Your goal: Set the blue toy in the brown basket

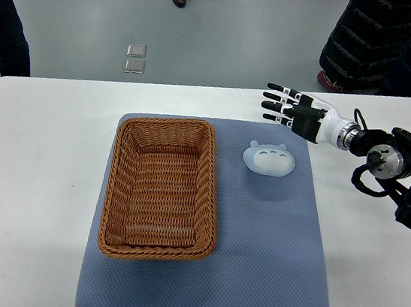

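The blue toy (269, 159) is seen lying flat on the blue mat (266, 267), just beside the right wall of the brown basket (212, 192) and toward the far end of it. The toy is not touched by anything. It is a small, pale, rounded figure with a face on its upper side, and it is judged to be soft and light, so an easy grasp from above is expected.

The basket is placed with its long side running away from the robot, and nothing is seen inside it. The mat is laid on a white surface (28, 176), and both the basket and the toy are carried by it.

The right hand (294, 111) is held beyond the toy, near the far edge of the mat, apart from the toy. Its fingers (277, 98) are stretched out wide and nothing is held in them. The left arm is not seen in the picture.

The task is judged to be at its beginning: the toy is not yet grasped, and reaching, lifting, carrying over the basket wall and releasing are all left. Legs and coats of people (365, 38) are seen standing behind the surface.
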